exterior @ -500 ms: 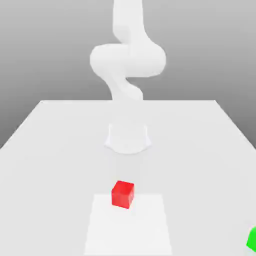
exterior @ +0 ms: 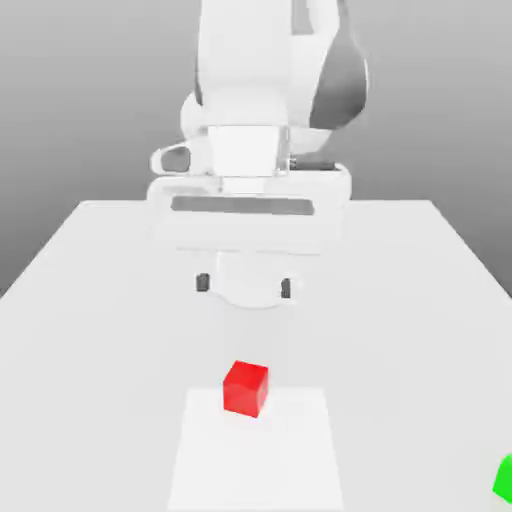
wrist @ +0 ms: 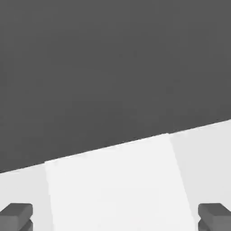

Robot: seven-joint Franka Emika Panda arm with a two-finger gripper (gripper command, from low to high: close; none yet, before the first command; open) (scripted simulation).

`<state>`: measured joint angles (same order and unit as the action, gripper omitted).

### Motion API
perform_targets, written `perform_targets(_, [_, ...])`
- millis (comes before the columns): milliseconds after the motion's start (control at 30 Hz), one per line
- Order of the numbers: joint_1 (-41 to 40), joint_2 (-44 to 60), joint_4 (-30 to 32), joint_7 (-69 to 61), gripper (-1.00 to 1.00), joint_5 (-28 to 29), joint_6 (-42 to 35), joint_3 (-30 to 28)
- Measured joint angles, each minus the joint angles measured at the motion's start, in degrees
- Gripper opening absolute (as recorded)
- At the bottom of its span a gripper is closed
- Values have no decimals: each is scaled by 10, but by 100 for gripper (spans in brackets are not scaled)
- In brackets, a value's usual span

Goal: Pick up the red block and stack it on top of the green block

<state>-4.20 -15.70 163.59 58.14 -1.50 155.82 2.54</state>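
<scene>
So nearest the exterior camera there's the green block (exterior: pixel 503 478), just a sliver of it at the exterior view's right edge, sitting on the white table (exterior: pixel 90 300). It's well apart from the red block (exterior: pixel 245 388), off toward the exterior view's right and a bit closer to the camera than the red one.

The red block is my landmark here. It sits flat on the table at the far edge of a slightly brighter white patch (exterior: pixel 255 450), which stretches from the red block toward the camera. Nothing touching the block, nothing on top of it, all its visible faces plain.

Roughly above the red block is my gripper (exterior: pixel 244 284). It's hanging above the table with the fingers (exterior: pixel 203 283) pointing down and spread wide apart, nothing between them. Red block is near but clearly not in contact with me, it's down below my fingers.

In the hand view I can see both my fingertips (wrist: pixel 16 215) at opposite sides, far apart, with the brighter patch (wrist: pixel 117 185) between them and the table edge (wrist: pixel 27 166) beyond it against dark grey background.

Farthest back, behind and above the gripper, is the rest of my white arm (exterior: pixel 265 80) rising from the table.
</scene>
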Motion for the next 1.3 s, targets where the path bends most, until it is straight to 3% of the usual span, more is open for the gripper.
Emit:
perform_targets(100, [-3, 108, 37, 27, 0, 8, 82, -2])
perform_targets(267, [6, 232, 32, 45, 0, 26, 185, -16])
perform_targets(300, [9, 250, 29, 46, -100, 27, 201, -19])
perform_targets(533, [8, 254, 29, 50, -100, 31, 204, -20])
perform_targets(800, [9, 106, 48, 37, -100, 14, 75, -14])
perform_targets(1300, [151, 262, -244, -36, -100, 85, -72, 83])
